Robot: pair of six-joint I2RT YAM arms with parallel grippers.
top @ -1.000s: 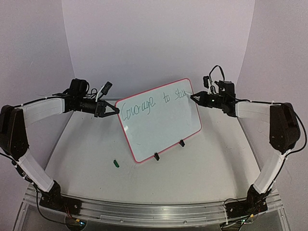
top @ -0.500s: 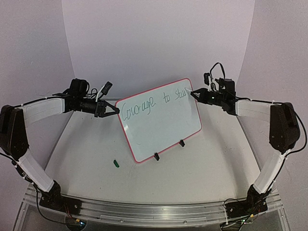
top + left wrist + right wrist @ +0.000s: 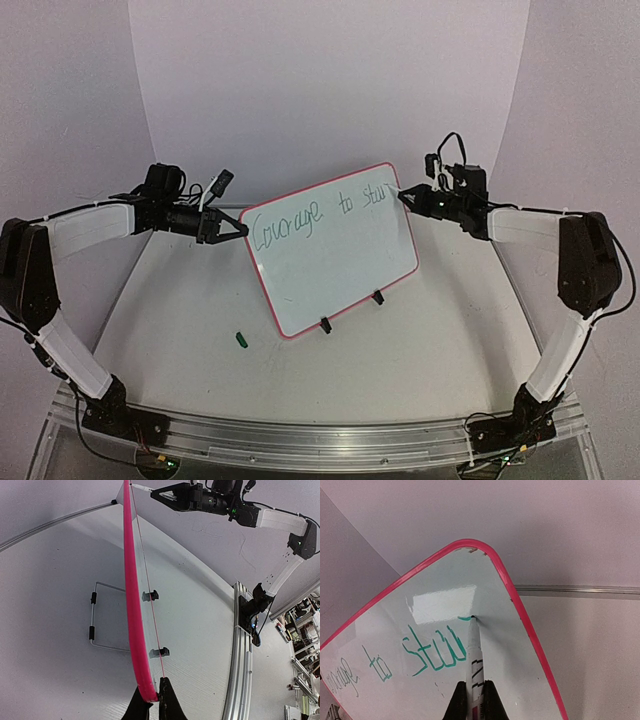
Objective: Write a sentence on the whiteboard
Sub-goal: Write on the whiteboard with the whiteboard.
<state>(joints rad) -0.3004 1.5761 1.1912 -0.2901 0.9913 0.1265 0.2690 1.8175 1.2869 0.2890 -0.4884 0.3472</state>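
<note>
Left end effector [image 3: 151, 700] is pinched onto the upper-left corner of the whiteboard [image 3: 330, 265]. In the left wrist view its fingers [image 3: 167, 702] sit one on each side of the pink frame, with the board seen edge-on. Right end effector [image 3: 475, 700] is clamped on a marker [image 3: 474, 660] with a white barrel, tip touching the board face.

Whiteboard stands tilted back near the middle of the worktop [image 3: 430, 370]. It rests on two black clip feet [image 3: 326, 324] along its lower edge, with a wire stand [image 3: 94, 630] behind it. It's turned so its left end is nearer the arm bases than its right.

The sentence [image 3: 312, 212] is green cursive running just under the top frame: "Courage to st", and the last strokes aren't readable. The marker tip sits just past the final stroke, near the upper-right corner. Only a narrow strip of white separates it from the right-hand frame, so that line has little room left. Everything under the line is bare white down to the lower frame.

Small green object [image 3: 240, 340] lies on the worktop near the board's lower-left corner, not touching it. Open worktop runs from the board's feet to the aluminium rail [image 3: 300, 438] at the near edge. Both arms reach in from the sides, wrists level with the board's top edge, and a pale backdrop wraps the back and sides.
</note>
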